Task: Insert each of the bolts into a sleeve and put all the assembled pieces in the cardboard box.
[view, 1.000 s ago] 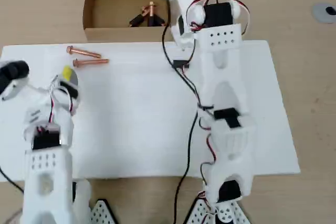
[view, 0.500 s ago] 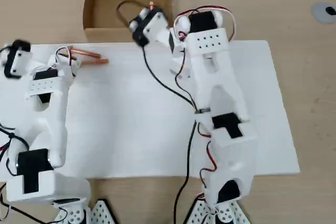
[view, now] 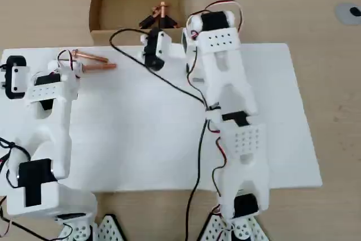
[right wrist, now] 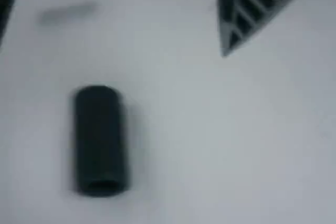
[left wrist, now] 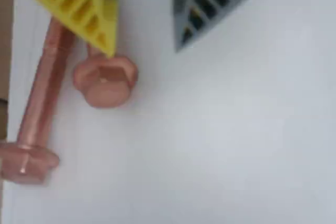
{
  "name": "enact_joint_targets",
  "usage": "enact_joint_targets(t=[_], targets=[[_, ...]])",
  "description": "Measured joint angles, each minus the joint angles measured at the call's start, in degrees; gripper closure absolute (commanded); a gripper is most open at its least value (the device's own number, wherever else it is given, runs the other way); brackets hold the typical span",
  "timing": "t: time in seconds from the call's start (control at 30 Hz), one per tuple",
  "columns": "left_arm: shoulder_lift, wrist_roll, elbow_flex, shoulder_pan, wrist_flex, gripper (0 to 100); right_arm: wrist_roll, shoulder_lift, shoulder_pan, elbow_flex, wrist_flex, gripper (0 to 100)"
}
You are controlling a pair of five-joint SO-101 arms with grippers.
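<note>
1. Two bolts lie loose on the white mat at the upper left of the high view, close together and roughly parallel. One bolt (view: 89,56) is nearer the box, and the other bolt (view: 100,66) sits just below it. Both are copper-coloured smooth metal with flanged hex heads, so I'd guess they roll if nudged.
2. The sleeve (right wrist: 100,140) is a short black tube, matte, maybe rubber or plastic. It lies on its side on the mat with one open end showing.
3. My read on the step: this is the pick-up for the next pair, one arm going for a bolt and the other for the sleeve.
4. The left gripper (left wrist: 144,48) has its jaws apart and holds nothing. Its yellow finger (left wrist: 79,3) sits right beside the lower bolt's head.
5. The right gripper (right wrist: 113,45) is spread wide, empty, and hangs over the sleeve.
6. Next, I reckon, the left needs to straddle the shaft and pinch it squarely, while the right closes across the sleeve's round side and leaves the bore free.
7. The cardboard box (view: 97,9) is brown and open-topped, at the top centre of the high view. What look like finished pieces (view: 161,16) lie inside it.
8. The mat (view: 141,134) is flat and smooth and rests on a wood-look table (view: 327,71).
</note>
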Motion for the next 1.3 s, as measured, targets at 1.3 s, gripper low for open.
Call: enact_joint_targets(t=[1.3], targets=[[0.00, 0.00, 0.00, 0.18, 0.00, 92, 4.40, 13.19, 1.85, -4.48, -8.53, 68.5]])
